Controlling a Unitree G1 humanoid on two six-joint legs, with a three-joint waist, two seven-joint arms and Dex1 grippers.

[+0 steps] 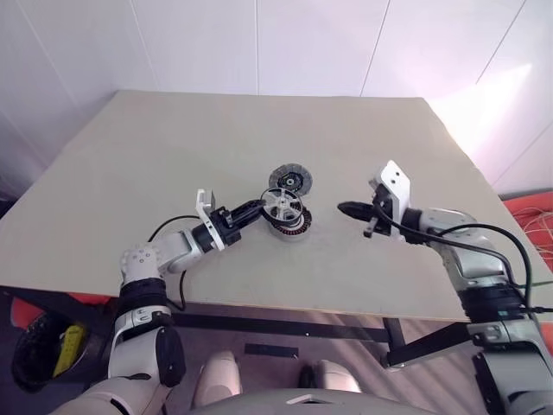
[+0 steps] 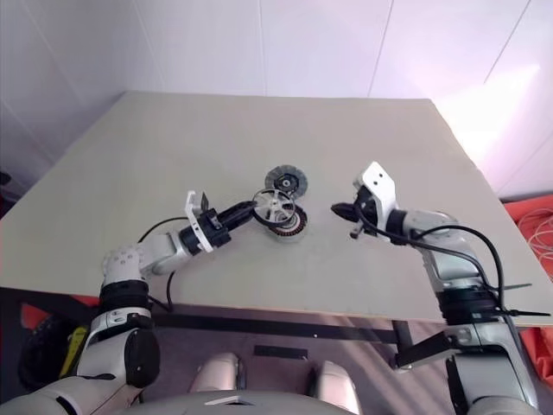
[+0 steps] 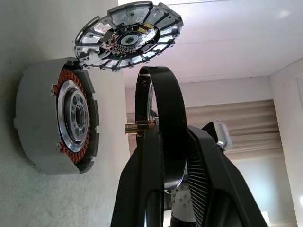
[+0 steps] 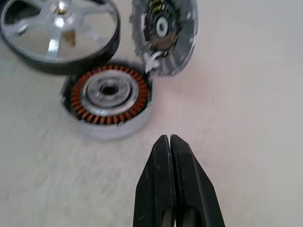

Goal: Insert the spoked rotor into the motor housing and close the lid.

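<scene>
Left gripper (image 1: pixel 259 208) pinches the rotor (image 1: pixel 283 206) rim, rigid and slick, at housing's (image 1: pixel 290 226) ten o'clock; right gripper (image 1: pixel 344 208) closed, empty.

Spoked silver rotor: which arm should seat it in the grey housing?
Left. Its gripper already grips the shiny spoked rotor just above the open grey copper-wound housing. The right gripper is shut, empty and off to the side.

Plain beige table (image 1: pixel 173 173), viewed from above. Near its centre rests the motor housing (image 1: pixel 292 226), open, copper windings exposed. Its hinged lid (image 1: pixel 290 180) stands open at the housing's 12 o'clock, ribbed face toward the robot.
</scene>
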